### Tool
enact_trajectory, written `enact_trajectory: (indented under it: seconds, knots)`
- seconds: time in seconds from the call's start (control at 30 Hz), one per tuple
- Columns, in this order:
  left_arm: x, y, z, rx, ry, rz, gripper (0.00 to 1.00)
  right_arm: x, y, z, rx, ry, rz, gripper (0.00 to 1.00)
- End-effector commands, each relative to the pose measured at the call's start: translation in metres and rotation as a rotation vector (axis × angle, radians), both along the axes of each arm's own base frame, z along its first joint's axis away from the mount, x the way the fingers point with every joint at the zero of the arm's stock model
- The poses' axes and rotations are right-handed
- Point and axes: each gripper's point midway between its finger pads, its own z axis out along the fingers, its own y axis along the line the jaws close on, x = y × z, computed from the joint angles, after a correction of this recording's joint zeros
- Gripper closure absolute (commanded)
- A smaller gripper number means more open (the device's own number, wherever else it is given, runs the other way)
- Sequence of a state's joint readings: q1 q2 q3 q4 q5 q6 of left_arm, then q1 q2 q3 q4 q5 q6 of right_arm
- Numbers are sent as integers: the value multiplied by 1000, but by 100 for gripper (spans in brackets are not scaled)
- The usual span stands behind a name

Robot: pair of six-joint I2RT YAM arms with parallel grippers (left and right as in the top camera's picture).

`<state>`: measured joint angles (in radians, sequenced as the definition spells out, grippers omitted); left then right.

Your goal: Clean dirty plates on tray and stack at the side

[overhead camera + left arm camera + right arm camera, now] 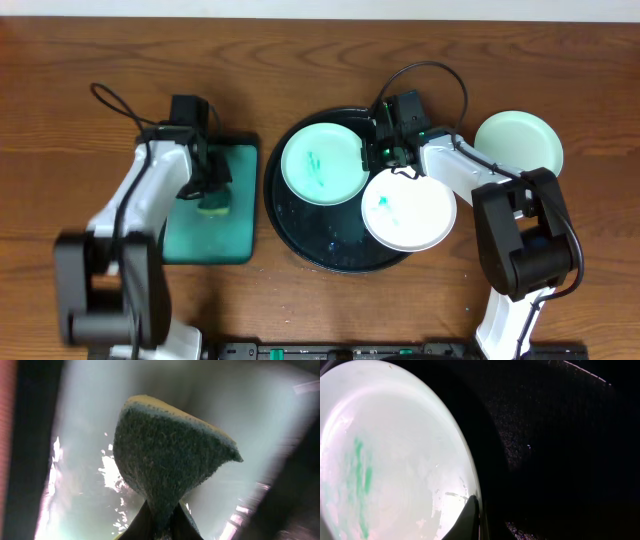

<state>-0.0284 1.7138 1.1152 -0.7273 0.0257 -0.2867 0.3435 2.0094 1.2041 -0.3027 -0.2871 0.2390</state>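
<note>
The right pincer (392, 158) is pinching the rim of a smeared mint plate; the white plate (408, 208) is hanging just below it over the edge of the black tray (310, 235), green smear showing. That mint plate (322, 162) is lying in the tray just left of it. A second mint plate (518, 143) is sitting well to its right. The left pincer (212, 185) is squeezing a sponge (213, 205) over the teal tray (190, 240).

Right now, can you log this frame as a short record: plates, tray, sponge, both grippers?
left gripper: shut on sponge, over teal tray
right gripper: pinching the mint plate on tray at its rim
white plate: green smear, overhangs black tray at its right rim
mint plate on tray: green smear
second mint plate: on table right of tray, no smear visible
</note>
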Motion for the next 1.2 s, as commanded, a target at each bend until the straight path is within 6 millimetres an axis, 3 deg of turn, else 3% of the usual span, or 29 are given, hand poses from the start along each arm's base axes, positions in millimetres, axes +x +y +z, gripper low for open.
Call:
enact_trajectory:
  seconds: [0.0, 0.17, 0.4, 0.67, 1.17]
  knots:
    - [9, -23, 71, 7, -227, -113, 93, -14, -10, -25, -77, 50, 16, 99]
    - [2, -48, 129, 80, -413, -258, 93, -15, -10, -26, -83, 47, 28, 99]
    - [-9, -30, 183, 347, -578, -214, 93, -17, -11, -27, -89, 57, 36, 99]
    - [-6, -16, 198, 430, -623, -159, 93, -18, -12, -27, -95, 58, 42, 99]
    - [-5, -14, 194, 449, -609, -153, 93, -19, -12, -28, -98, 61, 44, 99]
